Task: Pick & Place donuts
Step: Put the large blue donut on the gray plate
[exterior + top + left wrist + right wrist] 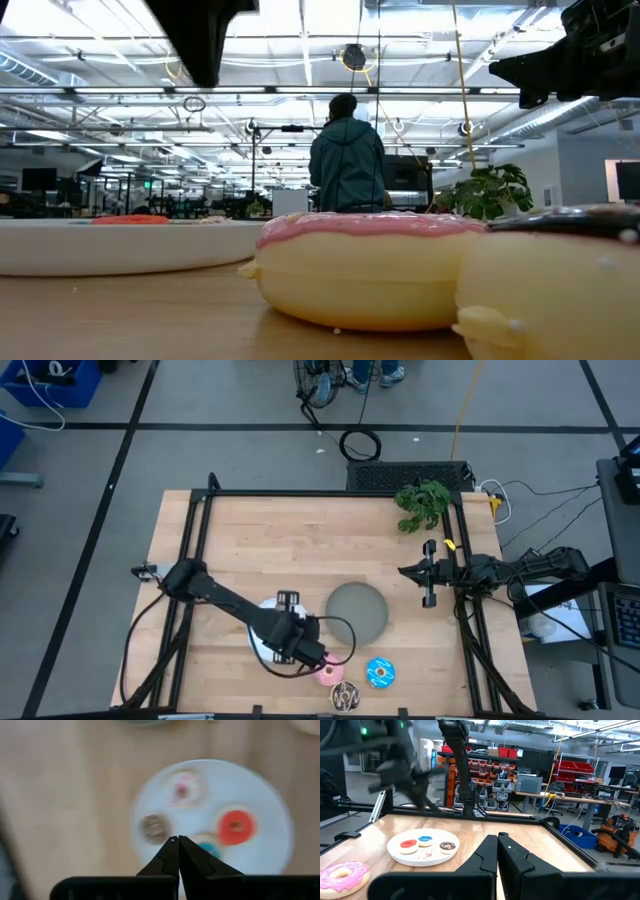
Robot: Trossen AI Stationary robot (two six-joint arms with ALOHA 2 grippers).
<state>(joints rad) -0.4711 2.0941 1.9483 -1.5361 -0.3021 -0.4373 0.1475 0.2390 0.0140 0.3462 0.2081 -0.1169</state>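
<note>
A white plate (260, 795) holds several tiny donuts: whitish-pink (184, 789), brown (154, 827), red (236, 826) and blue (209, 848), the blue one partly hidden by my fingers. My left gripper (176, 840) hangs shut above this plate, pointing down and touching nothing. The pink donut (330, 675), the chocolate donut (346, 697) and the blue sprinkled donut (380, 672) lie flat on the table near its front edge. My right gripper (497, 837) waits shut at the table's right side, held level above the wood.
A grey plate (357, 610) lies on the table's middle, right of the white plate. A green plant (422, 505) stands at the far right corner. A black frame (330, 493) runs around the table. A person (347, 160) stands in the room behind.
</note>
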